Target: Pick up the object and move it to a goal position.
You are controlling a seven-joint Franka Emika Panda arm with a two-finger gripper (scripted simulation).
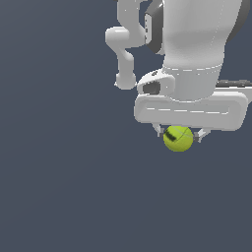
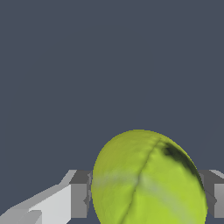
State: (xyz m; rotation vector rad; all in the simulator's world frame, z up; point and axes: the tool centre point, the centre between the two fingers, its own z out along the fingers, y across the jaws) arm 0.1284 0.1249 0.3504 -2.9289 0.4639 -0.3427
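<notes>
Tool [image 1: 178, 135] grips the yellow-green tennis ball [image 1: 178, 139] between both fingers [image 2: 78, 199] — dark curved mark showing (seam visible too) — over plain grey ground.

Exterior view: looking steeply down from above, close in, arm crowding the upper right. Wrist view: mounted just behind the gripper [image 1: 178, 134], very near. Shared by both: the ball [image 1: 177, 139] [image 2: 148, 179] between the fingers [image 2: 78, 199].

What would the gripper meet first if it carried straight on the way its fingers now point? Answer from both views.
The ball already sits between the gripper fingers. Beyond it, only the plain dark surface shows; how far off that lies is unclear.
</notes>
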